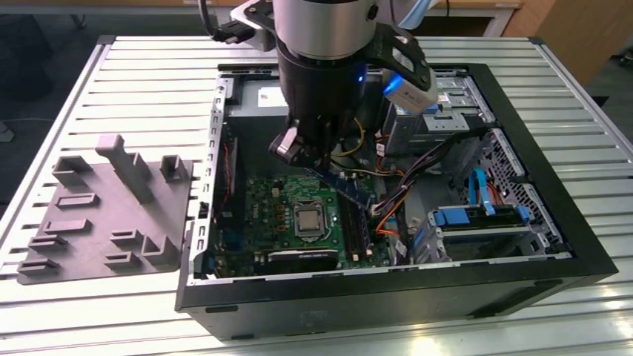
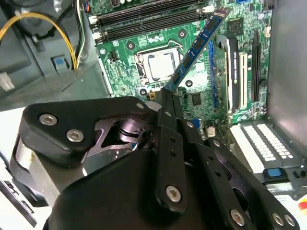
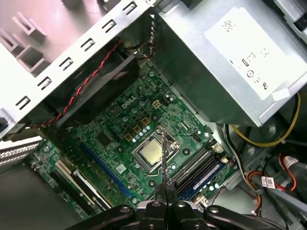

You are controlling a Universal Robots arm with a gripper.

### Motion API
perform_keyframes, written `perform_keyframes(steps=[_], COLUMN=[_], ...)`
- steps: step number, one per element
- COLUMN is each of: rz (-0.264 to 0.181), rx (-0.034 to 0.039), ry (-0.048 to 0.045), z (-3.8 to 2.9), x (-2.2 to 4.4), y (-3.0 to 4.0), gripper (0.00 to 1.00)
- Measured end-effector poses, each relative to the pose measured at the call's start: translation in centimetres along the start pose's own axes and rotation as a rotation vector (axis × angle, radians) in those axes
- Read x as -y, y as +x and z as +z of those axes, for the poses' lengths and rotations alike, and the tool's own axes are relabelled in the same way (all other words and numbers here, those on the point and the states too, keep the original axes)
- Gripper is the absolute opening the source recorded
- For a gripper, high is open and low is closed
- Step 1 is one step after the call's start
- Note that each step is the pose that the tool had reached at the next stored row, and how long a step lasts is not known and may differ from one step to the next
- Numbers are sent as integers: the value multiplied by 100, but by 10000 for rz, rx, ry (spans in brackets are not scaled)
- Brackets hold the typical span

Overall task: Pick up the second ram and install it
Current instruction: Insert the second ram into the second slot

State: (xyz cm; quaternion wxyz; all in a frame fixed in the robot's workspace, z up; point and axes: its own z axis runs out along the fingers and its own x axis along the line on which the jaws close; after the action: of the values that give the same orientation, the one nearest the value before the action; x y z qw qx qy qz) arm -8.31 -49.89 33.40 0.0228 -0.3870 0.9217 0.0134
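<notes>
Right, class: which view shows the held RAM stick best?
The second wrist view: the second ram shows its flat face and chips, clamped in the fingers. The first wrist view shows it edge-on; the exterior view, partly under the arm.

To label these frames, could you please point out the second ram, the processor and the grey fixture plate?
second ram [image 2: 195, 48]: second wrist view, middle of its board.
processor [image 2: 160, 65]: second wrist view, centre of its lid.
grey fixture plate [image 1: 99, 222]: exterior view, flat base.

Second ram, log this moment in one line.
gripper: shut on second ram | second ram: held by one end, tilted over motherboard | place: inside open computer case
</notes>
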Motion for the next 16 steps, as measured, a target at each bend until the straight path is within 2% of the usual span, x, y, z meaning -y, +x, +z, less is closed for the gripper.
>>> perform_keyframes(steps=[6, 16], rz=[736, 1704], rx=[5, 12], ry=[39, 90], z=[3, 5], x=[0, 0], y=[0, 0], gripper=[12, 12])
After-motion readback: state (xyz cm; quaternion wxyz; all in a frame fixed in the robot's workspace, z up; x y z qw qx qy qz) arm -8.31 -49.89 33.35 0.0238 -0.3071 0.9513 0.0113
